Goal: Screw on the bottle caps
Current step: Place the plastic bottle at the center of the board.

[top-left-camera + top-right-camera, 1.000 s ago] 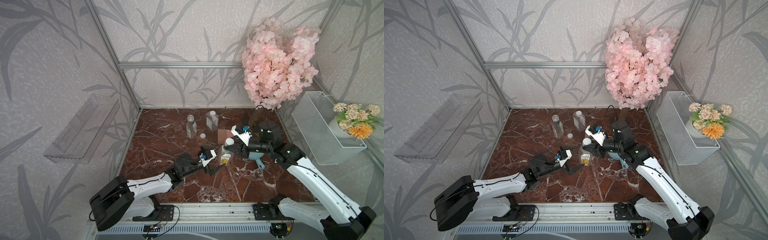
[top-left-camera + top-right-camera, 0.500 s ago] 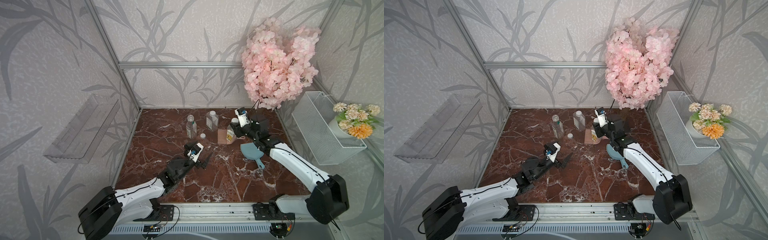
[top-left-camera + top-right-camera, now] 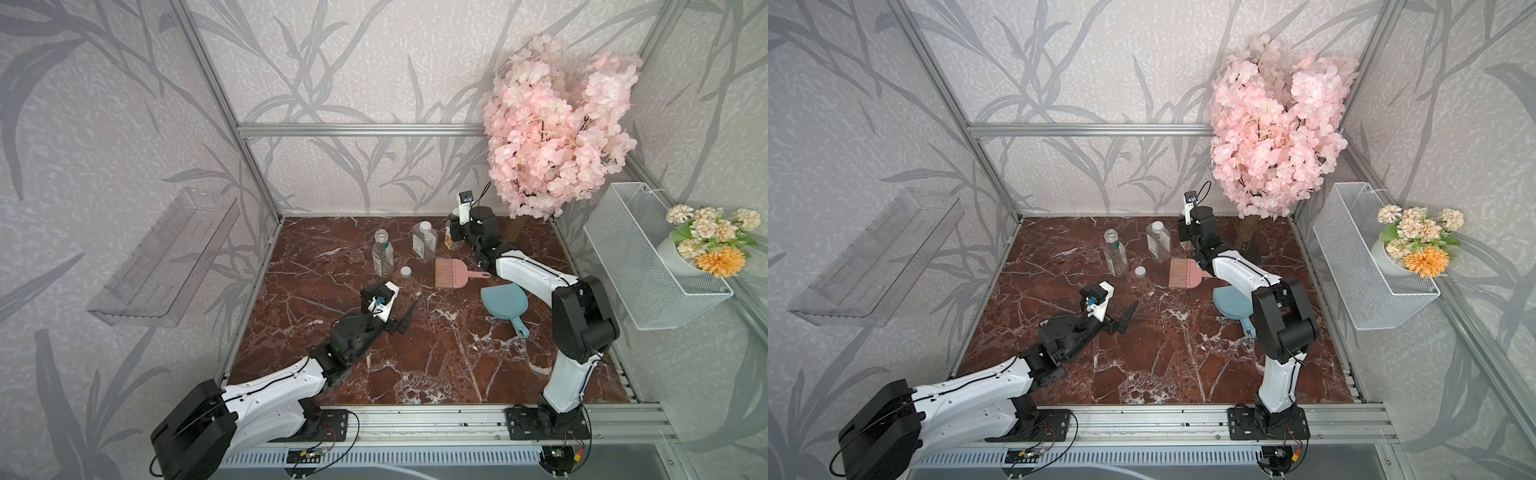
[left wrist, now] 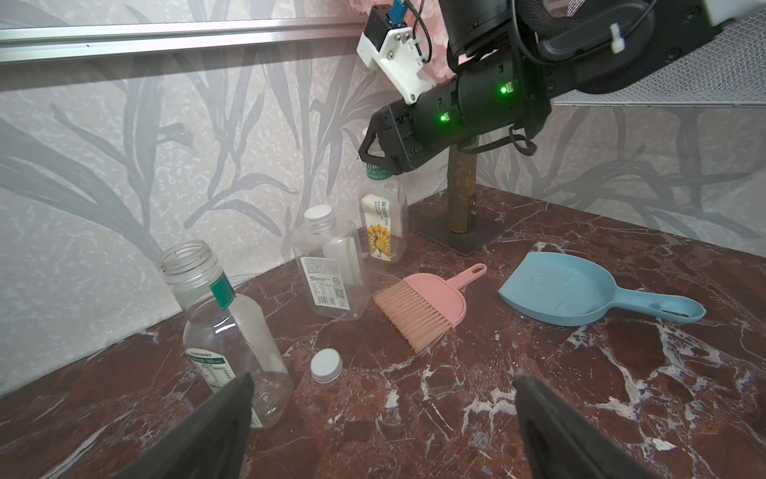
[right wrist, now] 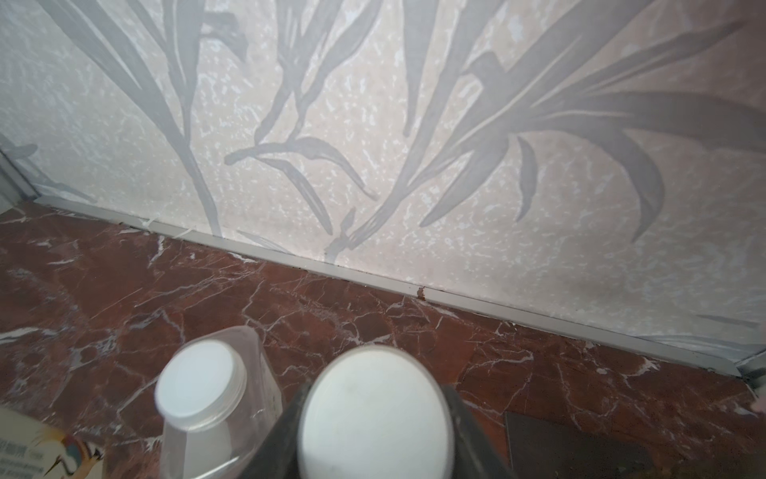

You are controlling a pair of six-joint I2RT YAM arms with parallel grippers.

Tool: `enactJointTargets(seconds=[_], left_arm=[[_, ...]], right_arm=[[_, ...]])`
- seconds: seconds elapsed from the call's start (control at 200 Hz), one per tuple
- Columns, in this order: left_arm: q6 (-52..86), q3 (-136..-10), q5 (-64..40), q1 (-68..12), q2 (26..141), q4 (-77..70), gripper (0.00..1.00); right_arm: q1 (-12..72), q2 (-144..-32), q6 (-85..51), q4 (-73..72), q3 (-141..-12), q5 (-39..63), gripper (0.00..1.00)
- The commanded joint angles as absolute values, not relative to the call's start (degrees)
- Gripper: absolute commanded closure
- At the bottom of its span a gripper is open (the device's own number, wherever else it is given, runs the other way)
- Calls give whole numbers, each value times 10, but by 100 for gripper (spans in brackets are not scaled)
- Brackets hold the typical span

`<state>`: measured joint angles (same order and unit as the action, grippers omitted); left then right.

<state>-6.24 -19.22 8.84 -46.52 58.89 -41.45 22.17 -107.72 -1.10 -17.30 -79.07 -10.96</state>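
Note:
An uncapped round bottle (image 3: 382,253) (image 4: 224,323) stands at the back of the marble table, with a loose white bottle cap (image 3: 405,272) (image 4: 326,365) lying beside it. To its right stands a capped squarer bottle (image 3: 424,243) (image 4: 329,269). Right of that, a bottle with a bird label (image 3: 451,237) (image 4: 383,224) rests on the table. My right gripper (image 3: 456,226) (image 5: 375,435) is shut on its white cap (image 5: 375,414). My left gripper (image 3: 397,316) (image 4: 383,385) is open and holds nothing, low over the table in front of the loose cap.
A pink brush (image 3: 451,272) and a blue dustpan (image 3: 505,301) lie right of the bottles. The pink flower tree's stem and base plate (image 4: 460,232) stand just right of my right gripper. A wire basket (image 3: 648,257) hangs on the right wall, a clear shelf (image 3: 166,257) on the left.
My right gripper carried the bird-label bottle by its cap from the table's middle to the back, beside the squarer bottle. My left arm drew back from it, staying open.

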Motion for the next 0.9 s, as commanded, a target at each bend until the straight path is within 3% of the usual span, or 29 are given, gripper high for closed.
enactJointTargets(seconds=[0.0,0.49,0.665,0.895], left_arm=[[-56,-184,96,-463,579,-408,0],[-56,-185,93,-460,590,-413,0],[-56,-186,93,-460,591,-414,0],[-27,-183,120,-451,595,-420,0]], right_arm=[[217,-1106,-33,-168,-839,-131,89],[217,-1140,-67,-100,-854,-135,84],[215,-1149,-73,-93,-849,-131,76],[215,-1140,-74,-95,-842,-136,49]])
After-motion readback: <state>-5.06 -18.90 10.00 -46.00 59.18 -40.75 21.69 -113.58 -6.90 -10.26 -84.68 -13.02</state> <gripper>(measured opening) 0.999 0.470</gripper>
